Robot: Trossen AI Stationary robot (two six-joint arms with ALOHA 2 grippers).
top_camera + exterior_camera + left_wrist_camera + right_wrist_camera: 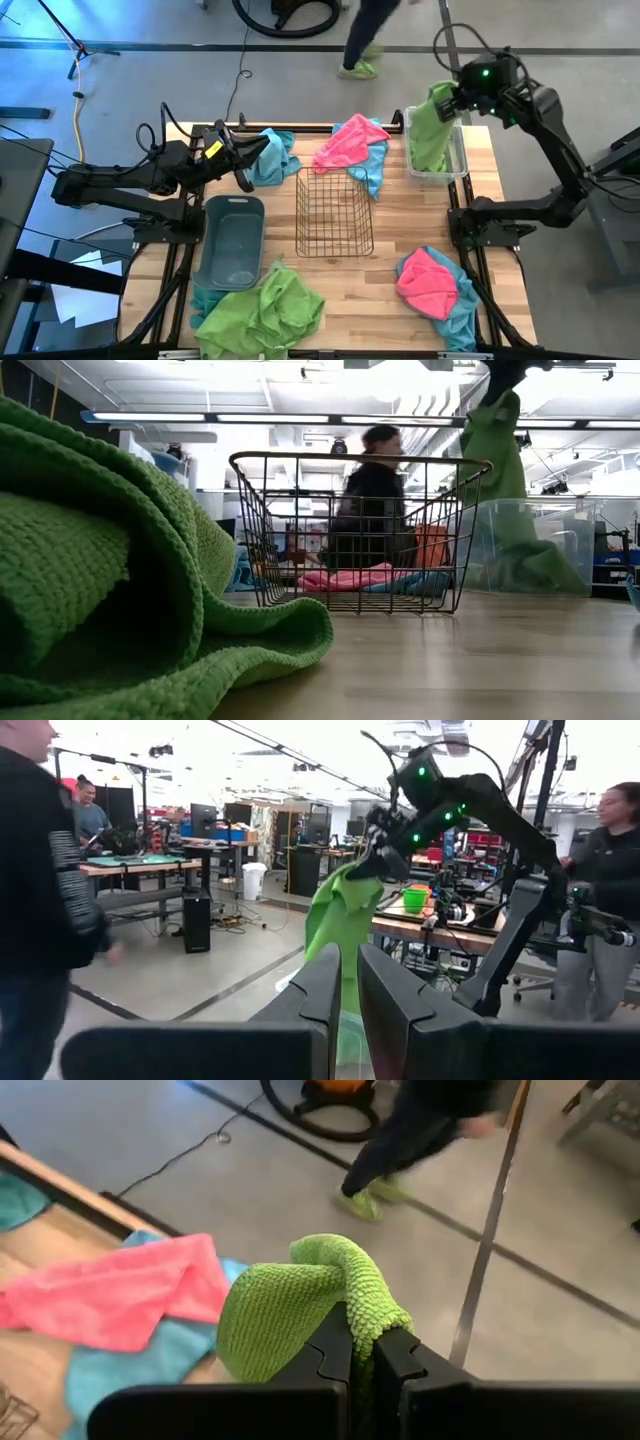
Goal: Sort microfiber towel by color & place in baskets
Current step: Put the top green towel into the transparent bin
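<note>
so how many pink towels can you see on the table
2: one fuzzy bright pink towel on teal cloth behind the copper wire mesh basket, another at the near right corner. More may be hidden.

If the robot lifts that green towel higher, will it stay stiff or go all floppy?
Probably floppy: the green towel hangs limp from the right gripper, trailing into the clear bin. It likely won't slip, since its nubbly folds are pinched between the fingers. It seems light.
</note>
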